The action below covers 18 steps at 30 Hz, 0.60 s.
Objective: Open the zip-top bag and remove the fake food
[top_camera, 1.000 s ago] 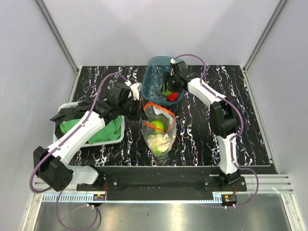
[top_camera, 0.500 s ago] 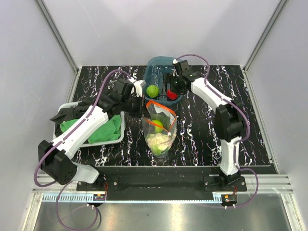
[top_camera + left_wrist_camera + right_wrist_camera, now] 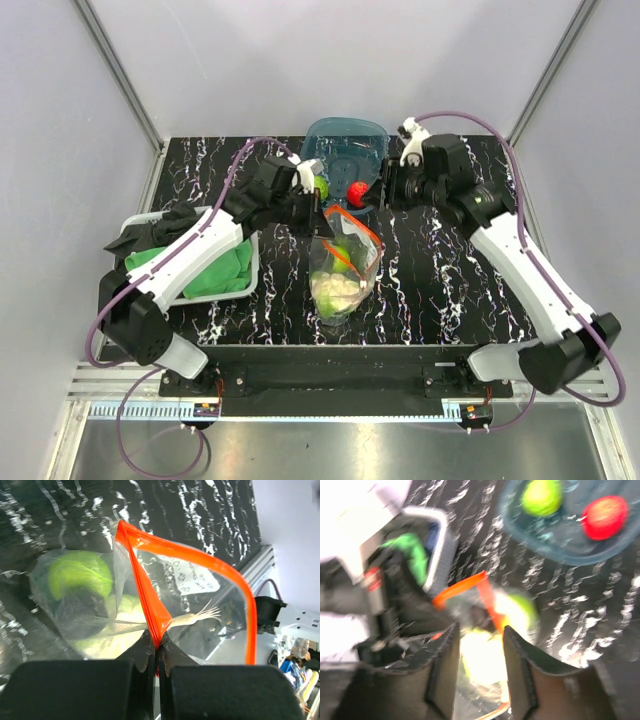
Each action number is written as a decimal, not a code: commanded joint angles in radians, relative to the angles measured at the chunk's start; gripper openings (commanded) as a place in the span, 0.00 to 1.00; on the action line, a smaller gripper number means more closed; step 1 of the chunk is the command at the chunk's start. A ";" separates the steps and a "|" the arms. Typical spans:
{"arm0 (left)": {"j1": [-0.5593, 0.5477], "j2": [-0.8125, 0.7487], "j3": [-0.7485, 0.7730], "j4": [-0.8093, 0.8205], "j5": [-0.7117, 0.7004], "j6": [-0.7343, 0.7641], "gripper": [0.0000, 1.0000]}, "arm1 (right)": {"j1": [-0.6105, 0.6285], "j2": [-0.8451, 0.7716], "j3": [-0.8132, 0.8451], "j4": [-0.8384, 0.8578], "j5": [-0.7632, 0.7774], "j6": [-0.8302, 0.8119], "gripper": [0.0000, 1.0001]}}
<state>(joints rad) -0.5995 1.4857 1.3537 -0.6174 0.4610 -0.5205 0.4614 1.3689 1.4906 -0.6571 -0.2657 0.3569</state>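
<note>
In the lower centre of the top view the zip-top bag stands on the black marbled table, with a green apple and a pale cauliflower inside. Just above it, the left gripper is closed tight on the orange-red zip strip. To its right, the right gripper has its fingers apart and holds nothing. Farther up, the teal tub contains a red berry piece and a green round piece.

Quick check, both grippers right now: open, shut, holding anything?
Left gripper: shut on the zip-top bag, pinching its zip edge.
Right gripper: open, holding nothing.
</note>
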 commanded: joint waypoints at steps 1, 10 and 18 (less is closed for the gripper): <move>-0.039 0.019 0.062 0.096 0.036 -0.039 0.00 | 0.059 -0.044 -0.105 0.074 -0.140 0.036 0.41; -0.080 0.065 0.097 0.117 0.019 -0.081 0.00 | 0.115 0.004 -0.326 0.206 -0.156 0.120 0.23; -0.121 0.093 0.128 0.146 0.002 -0.133 0.00 | 0.111 0.087 -0.374 0.241 -0.081 0.128 0.18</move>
<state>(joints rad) -0.6941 1.5650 1.4075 -0.5560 0.4515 -0.6090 0.5697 1.4345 1.1316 -0.5072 -0.3645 0.4660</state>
